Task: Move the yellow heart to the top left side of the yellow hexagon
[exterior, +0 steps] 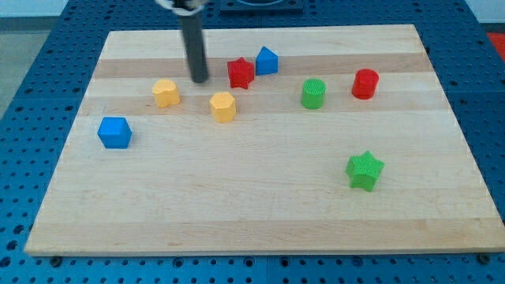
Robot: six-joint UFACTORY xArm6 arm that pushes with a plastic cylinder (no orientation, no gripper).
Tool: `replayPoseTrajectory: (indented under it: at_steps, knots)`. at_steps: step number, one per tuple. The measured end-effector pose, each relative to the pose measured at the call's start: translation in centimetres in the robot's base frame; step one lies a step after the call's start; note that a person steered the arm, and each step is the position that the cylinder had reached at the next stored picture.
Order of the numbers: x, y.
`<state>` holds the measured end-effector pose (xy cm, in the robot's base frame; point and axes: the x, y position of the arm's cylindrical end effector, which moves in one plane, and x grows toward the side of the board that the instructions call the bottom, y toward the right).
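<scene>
The yellow heart lies on the wooden board at the upper left. The yellow hexagon lies to its right and slightly lower, apart from it. My tip rests on the board above the gap between them, up and to the right of the heart and up and to the left of the hexagon, touching neither.
A red star and a blue block sit right of the tip. A green cylinder and a red cylinder lie further right. A blue cube sits at the left, a green star at the lower right.
</scene>
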<state>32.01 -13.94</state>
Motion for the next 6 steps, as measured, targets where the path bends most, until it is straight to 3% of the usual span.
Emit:
replayPoseTrajectory:
  at_steps: [1,2,3,5,6]
  knots:
    - [-0.1,-5.9]
    - [3.2,-11.4]
    - [6.2,-8.9]
    - [3.1,0.0]
    - [3.1,0.2]
